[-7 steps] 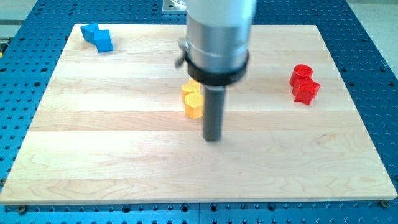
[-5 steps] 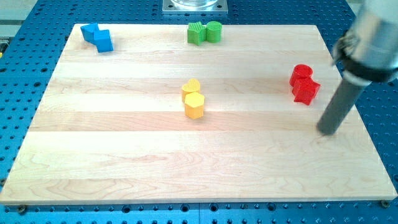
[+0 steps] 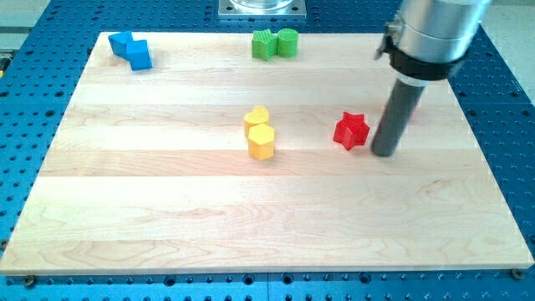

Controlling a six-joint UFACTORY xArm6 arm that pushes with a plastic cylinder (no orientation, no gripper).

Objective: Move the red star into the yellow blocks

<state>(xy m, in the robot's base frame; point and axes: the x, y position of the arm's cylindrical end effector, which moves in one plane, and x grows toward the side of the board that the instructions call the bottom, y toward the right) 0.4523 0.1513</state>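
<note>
The red star (image 3: 351, 130) lies on the wooden board (image 3: 167, 209), right of centre. My tip (image 3: 384, 154) stands just to the star's right, a small gap between them. Two yellow blocks sit together near the board's middle: a yellow heart-like block (image 3: 257, 116) above a yellow hexagon (image 3: 261, 142). They are well to the left of the star. A second red block (image 3: 415, 111) is mostly hidden behind my rod; only a sliver shows.
Two blue blocks (image 3: 132, 49) sit at the board's top left corner. Two green blocks (image 3: 275, 43) sit at the top edge near the middle. A blue perforated table surrounds the board.
My tip swung from the board's middle to the far right, then came back left. The red star has been pushed left, away from the other red block, toward the yellow blocks.
</note>
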